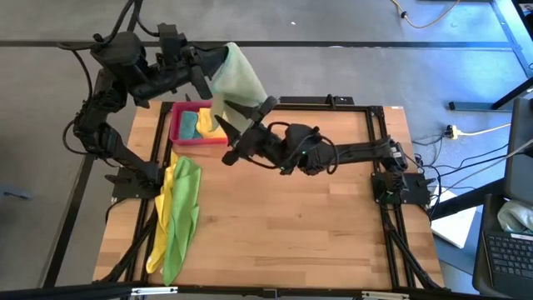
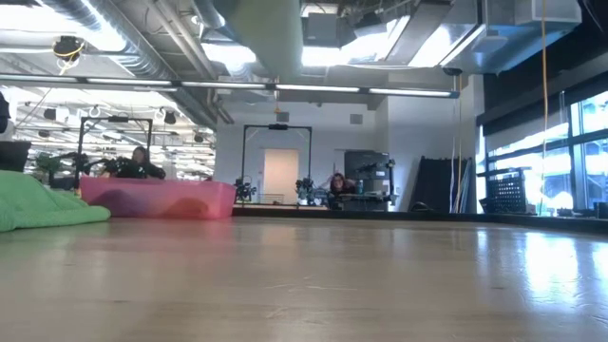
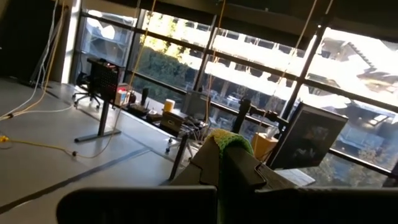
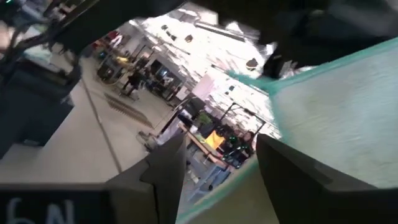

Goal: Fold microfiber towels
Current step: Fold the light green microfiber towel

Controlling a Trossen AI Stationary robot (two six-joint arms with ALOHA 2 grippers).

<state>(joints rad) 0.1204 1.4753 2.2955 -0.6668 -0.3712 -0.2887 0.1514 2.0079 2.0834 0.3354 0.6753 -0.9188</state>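
My left gripper (image 1: 206,68) is raised high over the table's far left and is shut on the pale olive-green towel (image 1: 239,73). The towel hangs below it and shows as a column at the top of the low view (image 2: 271,38). My right gripper (image 1: 230,130) is open beside the towel's lower part; in the right wrist view (image 4: 214,168) the towel (image 4: 336,118) runs past one finger and shows between the two. A yellow and a bright green towel (image 1: 179,208) lie at the table's left edge. A teal and a yellow towel (image 1: 196,123) lie in the pink tray (image 1: 176,127). My left gripper pinches the pale olive-green towel by a bunched top edge (image 3: 227,140) between its two fingers; one layer or several, I cannot tell. The towel hangs below the fingers, lifted clear of the table. My right gripper: I cannot tell whether its open fingers touch the towel.
The pink tray (image 2: 157,198) stands at the table's far left corner. The bright green towel (image 2: 43,204) lies heaped by the left edge. The bare wooden table (image 1: 316,217) spreads across the middle and right. People sit in the room beyond (image 2: 337,185).
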